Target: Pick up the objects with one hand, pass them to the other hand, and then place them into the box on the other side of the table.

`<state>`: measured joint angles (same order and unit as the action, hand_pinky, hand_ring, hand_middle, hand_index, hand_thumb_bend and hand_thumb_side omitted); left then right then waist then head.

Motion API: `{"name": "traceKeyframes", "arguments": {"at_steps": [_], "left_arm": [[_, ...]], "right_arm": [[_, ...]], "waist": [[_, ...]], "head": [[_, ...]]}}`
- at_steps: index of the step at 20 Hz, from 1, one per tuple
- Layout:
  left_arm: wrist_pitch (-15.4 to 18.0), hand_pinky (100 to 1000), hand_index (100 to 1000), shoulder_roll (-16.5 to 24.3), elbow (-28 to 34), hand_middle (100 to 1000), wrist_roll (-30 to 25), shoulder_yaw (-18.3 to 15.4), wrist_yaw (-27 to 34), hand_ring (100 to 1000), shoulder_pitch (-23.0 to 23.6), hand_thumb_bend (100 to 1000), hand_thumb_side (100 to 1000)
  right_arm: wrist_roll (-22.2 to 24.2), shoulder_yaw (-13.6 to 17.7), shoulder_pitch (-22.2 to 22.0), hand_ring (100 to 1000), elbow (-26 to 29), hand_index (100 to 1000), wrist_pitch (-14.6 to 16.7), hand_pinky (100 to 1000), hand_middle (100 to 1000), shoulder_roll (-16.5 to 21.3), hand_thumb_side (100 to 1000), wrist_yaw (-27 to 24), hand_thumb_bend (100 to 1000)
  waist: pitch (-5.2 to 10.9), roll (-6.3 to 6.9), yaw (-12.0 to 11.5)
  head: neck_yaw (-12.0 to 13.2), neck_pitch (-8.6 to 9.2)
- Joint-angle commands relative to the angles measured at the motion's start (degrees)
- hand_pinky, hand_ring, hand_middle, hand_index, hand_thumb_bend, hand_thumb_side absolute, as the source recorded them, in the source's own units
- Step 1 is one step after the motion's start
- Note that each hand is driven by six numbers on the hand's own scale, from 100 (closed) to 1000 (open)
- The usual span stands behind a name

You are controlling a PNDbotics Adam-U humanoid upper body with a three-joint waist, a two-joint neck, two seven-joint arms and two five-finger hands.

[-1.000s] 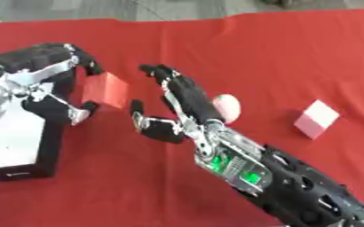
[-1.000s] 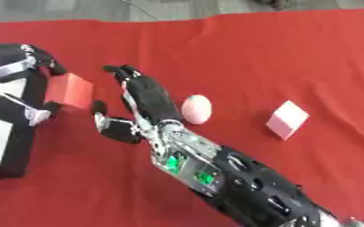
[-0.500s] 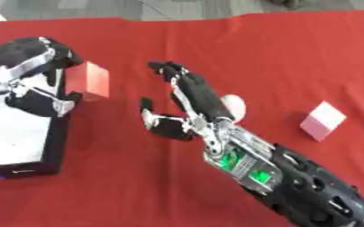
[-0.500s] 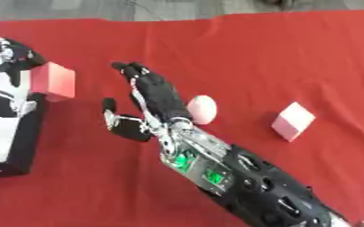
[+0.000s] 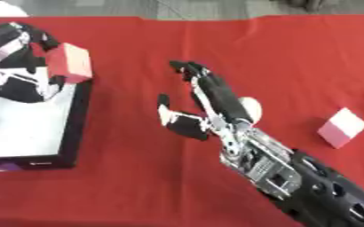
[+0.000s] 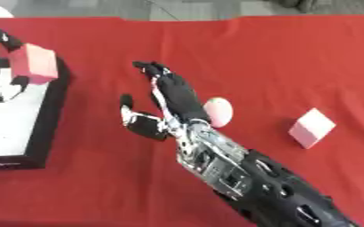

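Two hands in play here. Left hand (image 5: pixel 18 66) is up at the left edge with its fingers curled round a pink-red cube (image 5: pixel 70 63), holding it right at the top right corner of the box (image 5: pixel 29 128), partly over the box's white inside and partly over its black wall. Can't tell if the cube is touching the box or just hanging above it. Part of that hand runs off the left edge, more so in the right eye view, so how the thumb sits on the cube is hard to make out.

Right hand (image 5: pixel 208 104) is in the middle of the red cloth (image 5: pixel 294 53), fingers a little bent with the tips pointing left, thumb sticking out to the left, holding nothing. It's well apart from the cube, with bare cloth between them. The arm comes in from the lower right corner and covers a good chunk of cloth.

Just beside the right hand, on its right, there's a pale egg-shaped thing (image 6: pixel 219 111); in the left eye view the hand hides part of it. Can't say if it touches the hand. A pink block (image 5: pixel 342 127) sits further right on the cloth, well away from both hands.
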<state>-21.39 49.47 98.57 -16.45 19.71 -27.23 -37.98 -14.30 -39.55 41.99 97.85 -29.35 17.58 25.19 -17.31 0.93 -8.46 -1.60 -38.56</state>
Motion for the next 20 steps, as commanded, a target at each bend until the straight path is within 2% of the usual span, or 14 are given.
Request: {"name": "traceKeyframes", "arguments": {"at_steps": [1, 6, 9, 11, 13, 14, 18, 20], "left_arm": [[-0.38, 629, 296, 3.11, -0.88, 173, 1.45, -2.26, 0.16, 424, 0.77, 140, 100], [-0.63, 628, 304, 3.86, -3.9, 178, 2.9, -3.63, -0.64, 430, 3.1, 147, 100], [-0.6, 630, 310, 3.55, -6.31, 182, 3.39, -4.13, -1.38, 434, 3.69, 142, 100], [-0.46, 633, 322, 3.19, -8.07, 193, 3.4, -4.14, -1.88, 444, 3.75, 137, 100], [-0.18, 643, 362, 2.7, -9.9, 230, 3.48, -4.12, -2.51, 473, 3.59, 138, 100], [-0.03, 650, 379, 2.47, -10.66, 246, 3.55, -4.13, -2.74, 485, 3.5, 127, 100], [0.9, 764, 629, 1.78, -13.17, 487, 2.54, -4.23, -3.38, 636, 3.24, 234, 100], [1.12, 834, 762, 1.53, -14.19, 619, 1.42, -4.43, -4.22, 750, 3.07, 362, 113]], "right_arm": [[-1.9, 1.03, 0.67, 776, 1.55, 911, 0.23, 755, 794, 0.88, 463, -2.52, 100], [-5.29, 1.75, 0.82, 783, 2.2, 912, 0.71, 762, 801, 1.41, 614, -6.4, 100], [-6.49, 2.07, 0.89, 788, 2.62, 915, 1.51, 767, 806, 1.67, 645, -7.81, 100], [-6.9, 2.35, 0.9, 790, 2.84, 916, 2.3, 770, 810, 1.77, 594, -8.71, 100], [-7.37, 2.71, 0.85, 791, 2.97, 915, 3.04, 770, 811, 1.82, 644, -9.85, 100], [-7.67, 2.86, 0.81, 792, 2.98, 914, 3.18, 770, 812, 1.86, 642, -10.31, 100], [-8.72, 3.27, 0.71, 790, 3.37, 905, 3.17, 767, 809, 2.11, 629, -11.37, 100], [-9.02, 3.38, 0.71, 787, 3.7, 901, 3.14, 765, 806, 2.2, 619, -11.68, 100]], "waist": [[0.84, 0.03, -0.11], [0.75, -0.2, -0.04], [0.72, -0.3, -0.02], [0.7, -0.34, 0.01], [0.68, -0.43, 0.07], [0.67, -0.46, 0.09], [0.57, -0.55, 0.12], [0.54, -0.56, 0.14]], "head": [[1.41, 0.93], [3.03, 1.41], [3.53, 1.55], [3.85, 1.56], [4.13, 1.47], [4.22, 1.41], [4.11, 1.03], [3.7, 0.79]]}}
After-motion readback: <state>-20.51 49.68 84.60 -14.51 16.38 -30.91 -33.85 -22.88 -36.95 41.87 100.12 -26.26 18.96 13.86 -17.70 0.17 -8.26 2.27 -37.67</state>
